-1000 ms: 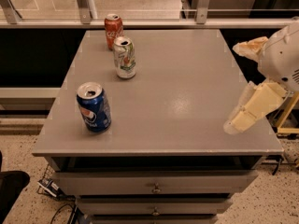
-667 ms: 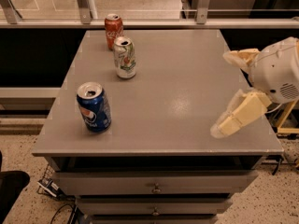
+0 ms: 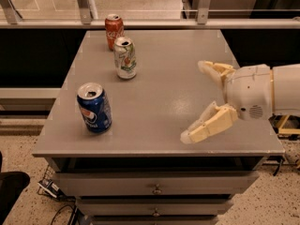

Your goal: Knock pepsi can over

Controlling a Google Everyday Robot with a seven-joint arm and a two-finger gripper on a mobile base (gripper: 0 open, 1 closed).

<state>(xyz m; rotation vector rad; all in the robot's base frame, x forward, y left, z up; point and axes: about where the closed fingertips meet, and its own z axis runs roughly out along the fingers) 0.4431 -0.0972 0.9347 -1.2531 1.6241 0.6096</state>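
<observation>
The pepsi can (image 3: 94, 107), blue with a round red-white-blue logo and a silver top, stands upright near the front left of the grey cabinet top (image 3: 159, 93). My gripper (image 3: 193, 101) comes in from the right, over the right part of the top, well to the right of the can. Its two cream fingers are spread wide apart and hold nothing.
A white-green can (image 3: 125, 57) stands upright behind the pepsi can, and a red cola can (image 3: 114, 31) stands at the back left. A metal rail (image 3: 140, 23) runs behind the cabinet. Drawers (image 3: 154, 186) are below the front edge.
My gripper has moved left across the right part of the top, toward the pepsi can. The three cans have not moved.
</observation>
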